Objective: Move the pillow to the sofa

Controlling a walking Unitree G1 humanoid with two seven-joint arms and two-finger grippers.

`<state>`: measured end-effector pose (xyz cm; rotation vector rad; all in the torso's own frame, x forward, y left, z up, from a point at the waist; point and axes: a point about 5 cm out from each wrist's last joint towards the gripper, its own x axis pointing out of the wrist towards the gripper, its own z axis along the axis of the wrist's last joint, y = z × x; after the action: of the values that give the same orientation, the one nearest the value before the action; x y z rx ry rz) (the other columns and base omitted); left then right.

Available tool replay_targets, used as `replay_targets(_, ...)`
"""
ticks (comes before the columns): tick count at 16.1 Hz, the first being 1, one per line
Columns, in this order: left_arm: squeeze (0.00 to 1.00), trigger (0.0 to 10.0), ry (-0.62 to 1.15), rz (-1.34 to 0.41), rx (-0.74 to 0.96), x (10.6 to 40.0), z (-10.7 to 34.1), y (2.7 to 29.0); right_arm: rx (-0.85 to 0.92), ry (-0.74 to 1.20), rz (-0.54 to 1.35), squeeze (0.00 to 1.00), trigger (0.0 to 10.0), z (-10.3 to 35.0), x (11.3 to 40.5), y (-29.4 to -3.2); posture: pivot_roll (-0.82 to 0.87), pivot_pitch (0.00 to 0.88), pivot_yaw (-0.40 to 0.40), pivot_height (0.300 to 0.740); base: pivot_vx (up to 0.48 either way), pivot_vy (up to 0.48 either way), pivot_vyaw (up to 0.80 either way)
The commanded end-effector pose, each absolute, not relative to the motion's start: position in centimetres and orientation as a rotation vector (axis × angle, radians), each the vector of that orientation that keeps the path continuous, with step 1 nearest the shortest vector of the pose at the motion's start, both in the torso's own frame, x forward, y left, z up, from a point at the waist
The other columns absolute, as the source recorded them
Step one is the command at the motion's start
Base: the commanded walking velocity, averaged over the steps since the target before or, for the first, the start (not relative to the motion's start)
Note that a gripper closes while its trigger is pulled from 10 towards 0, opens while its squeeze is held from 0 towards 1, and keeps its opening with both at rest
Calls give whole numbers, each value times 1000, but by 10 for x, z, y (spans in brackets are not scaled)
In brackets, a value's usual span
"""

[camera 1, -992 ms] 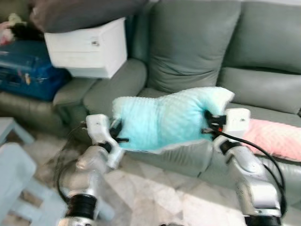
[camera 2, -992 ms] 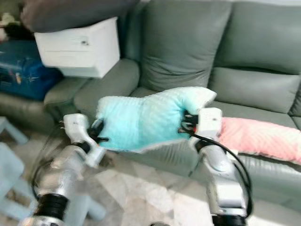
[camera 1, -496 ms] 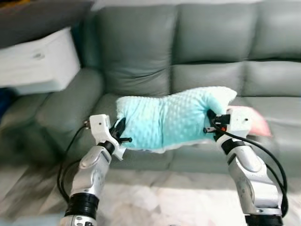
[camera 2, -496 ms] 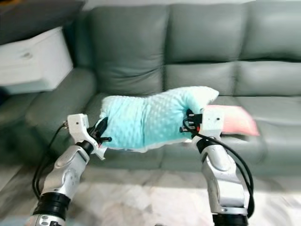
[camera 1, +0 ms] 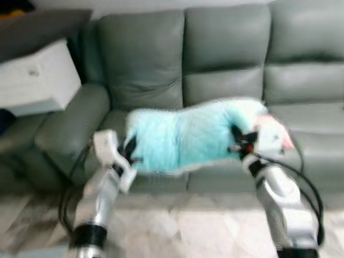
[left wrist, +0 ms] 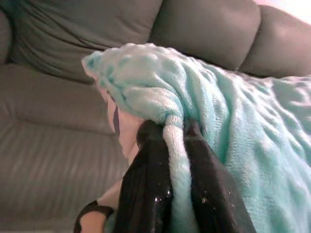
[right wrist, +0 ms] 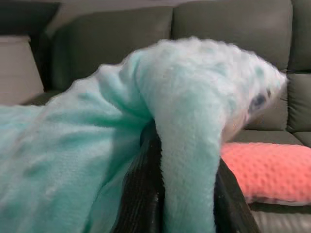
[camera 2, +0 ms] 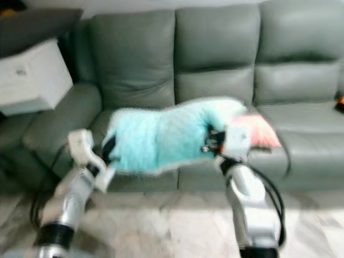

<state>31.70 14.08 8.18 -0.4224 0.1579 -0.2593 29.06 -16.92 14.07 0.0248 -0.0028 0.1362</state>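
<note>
Carrying the pillow (camera 1: 185, 134) stretched between both arms: left pincer (left wrist: 174, 160) clamped on a bunched fold at its left end, right pincer (right wrist: 183, 184) clamped on the right end, likely so it hangs level above the grey sofa (camera 1: 226, 48) seat. Pillow is aqua, nubby plush, soft and sagging mid-span; a pink cushion (right wrist: 262, 170) lies on the seat just right.

A: Which parts are blurred? 
B: Both eye views are smeared. The pillow (camera 1: 188, 137) has soft edges, and the left gripper (camera 1: 129, 152) and right gripper (camera 1: 236, 141) are too indistinct there to read their fingers.

A: What is hidden? 
B: The pink cushion (camera 2: 259, 130) lies mostly behind the right wrist; in the right wrist view the pillow and the frame edge cover part of it. The white box (camera 1: 37, 78) is cut off at the picture's side.
</note>
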Motion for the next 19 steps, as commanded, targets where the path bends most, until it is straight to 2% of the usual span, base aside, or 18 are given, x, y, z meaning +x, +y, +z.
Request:
replay_targets(1,0,10000,133,-263,-407,321,90,144,34,-46,147,0,10000,151,293,-165,-206,0,53,740,439,0,0)
replay_targets(4,0,10000,154,-270,-389,320,87,141,36,-47,146,0,10000,150,293,-164,-207,0,54,740,430,0,0)
replay_targets(12,0,10000,185,-266,-374,321,85,137,32,-44,140,0,10000,149,291,-165,-208,0,56,740,0,0,0)
replay_targets(19,0,10000,185,-287,-328,320,85,136,37,-47,135,0,10000,150,291,-165,-209,0,60,740,0,471,0)
